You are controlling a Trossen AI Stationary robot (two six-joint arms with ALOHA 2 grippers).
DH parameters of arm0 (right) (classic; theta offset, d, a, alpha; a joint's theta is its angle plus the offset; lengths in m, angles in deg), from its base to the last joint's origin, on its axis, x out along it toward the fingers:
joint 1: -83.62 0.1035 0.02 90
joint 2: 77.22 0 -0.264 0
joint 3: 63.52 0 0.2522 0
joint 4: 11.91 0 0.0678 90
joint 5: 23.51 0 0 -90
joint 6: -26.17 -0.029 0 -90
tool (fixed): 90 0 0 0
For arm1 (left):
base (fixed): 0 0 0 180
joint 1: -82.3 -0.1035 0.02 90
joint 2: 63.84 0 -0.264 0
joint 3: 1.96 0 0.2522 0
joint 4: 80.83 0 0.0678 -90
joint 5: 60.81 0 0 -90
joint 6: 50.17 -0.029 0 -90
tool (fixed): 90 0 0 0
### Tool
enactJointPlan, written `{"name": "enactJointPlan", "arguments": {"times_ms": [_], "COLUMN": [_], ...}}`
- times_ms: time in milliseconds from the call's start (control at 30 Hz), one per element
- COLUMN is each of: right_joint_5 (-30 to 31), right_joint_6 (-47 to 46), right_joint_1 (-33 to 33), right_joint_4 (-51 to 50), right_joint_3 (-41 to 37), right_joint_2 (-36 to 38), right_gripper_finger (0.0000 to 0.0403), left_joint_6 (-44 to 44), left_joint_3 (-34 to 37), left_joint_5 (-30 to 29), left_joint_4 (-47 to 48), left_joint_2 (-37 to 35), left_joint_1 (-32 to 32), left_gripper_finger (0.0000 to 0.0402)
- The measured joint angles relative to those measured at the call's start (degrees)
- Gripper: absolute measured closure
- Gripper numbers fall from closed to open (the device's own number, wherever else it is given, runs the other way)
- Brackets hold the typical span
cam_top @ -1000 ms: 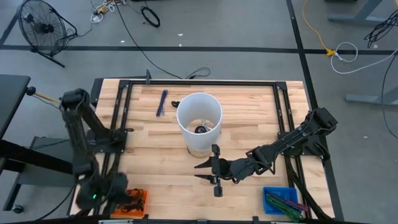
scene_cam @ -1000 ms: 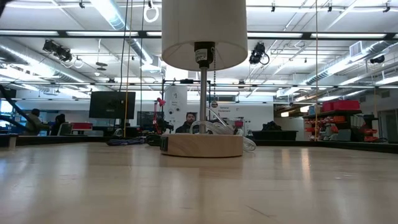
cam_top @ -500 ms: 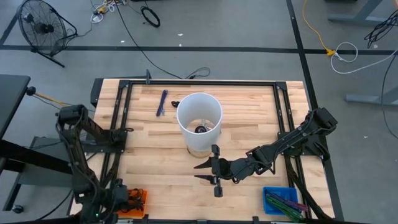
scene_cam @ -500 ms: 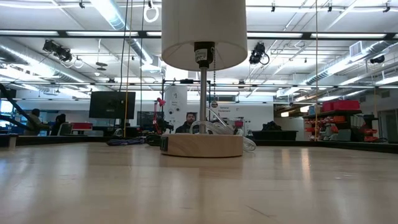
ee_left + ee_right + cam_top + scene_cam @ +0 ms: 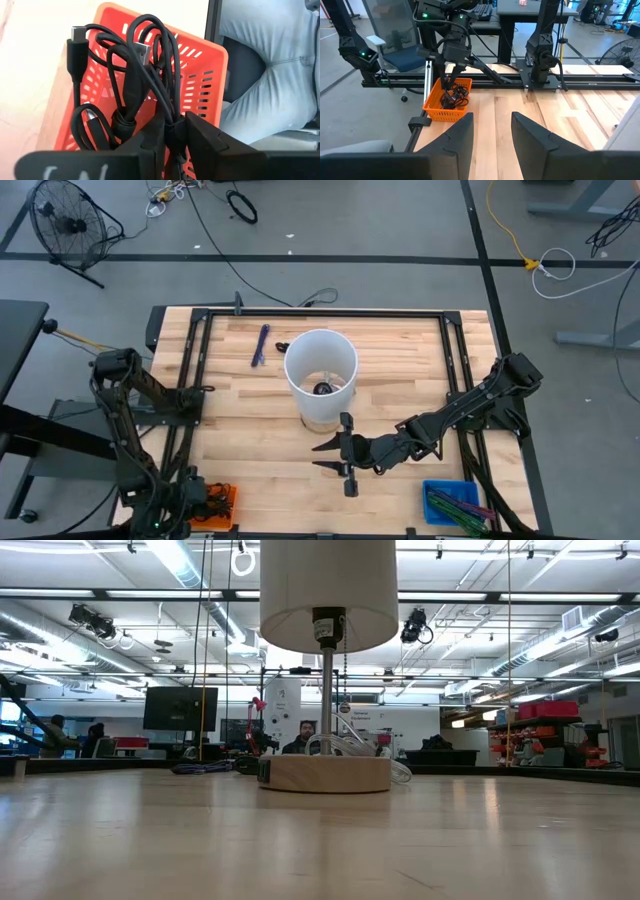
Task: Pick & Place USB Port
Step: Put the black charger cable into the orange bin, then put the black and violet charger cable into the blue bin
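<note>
Here the left gripper [image 5: 172, 137] sits down in the orange basket [image 5: 200, 75] at the lower left of the high view, over the counter [image 5: 250, 460] edge. Its two dark fingers [image 5: 150, 140] stand on either side of a black cable bundle [image 5: 135, 85], touching it, with a strand running up between them; the jaws look slightly parted and whether the pinch is firm I cannot tell. The bundle is a looped tangle of USB cable resting in the basket, one plug [image 5: 77, 40] sticking up at the upper left of the left wrist frame, another metal-tipped plug [image 5: 141, 50] near top centre. A person's jeans-clad leg [image 5: 270, 65] fills the right side of that frame, beyond the basket. The right gripper [image 5: 333, 456] is raised well above the counter at lower centre of the high view, fingers [image 5: 462, 135] spread apart, grasping nothing, pointing toward the basket. A lamp [image 5: 320, 375] with a white shade stands mid-counter, just above the right gripper in the high view; in the low view its wooden base [image 5: 325, 773] sits centre frame. A blue bin [image 5: 452, 505] of green items is at lower right, a bundled blue cable [image 5: 261, 343] at upper left of the counter.
</note>
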Motion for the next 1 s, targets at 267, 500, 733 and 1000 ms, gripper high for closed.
{"name": "enactJointPlan", "arguments": {"times_ms": [267, 500, 733, 1000], "right_joint_5": [0.0, 0.0, 0.0, 0.0], "right_joint_6": [0.0, 0.0, 0.0, 0.0], "right_joint_1": [0.0, 0.0, 0.0, 0.0], "right_joint_4": [0.0, -0.1, -0.1, -0.1], "right_joint_3": [0.0, 0.0, 0.0, 0.0], "right_joint_2": [0.0, 0.0, 0.0, 0.0], "right_gripper_finger": [0.0271, 0.0271, 0.0271, 0.0271], "left_joint_6": [-1.9, -2.6, -2.6, -7.4], "left_joint_3": [0.0, 0.0, 0.1, 0.1], "left_joint_5": [-0.9, -1.4, -0.9, -4.6], "left_joint_4": [-0.1, -0.2, -1.6, -2.4], "left_joint_2": [0.0, 0.0, 0.0, 0.0], "left_joint_1": [0.0, 0.0, 0.0, -0.1], "left_gripper_finger": [0.0325, 0.0331, 0.0291, 0.0237]}}
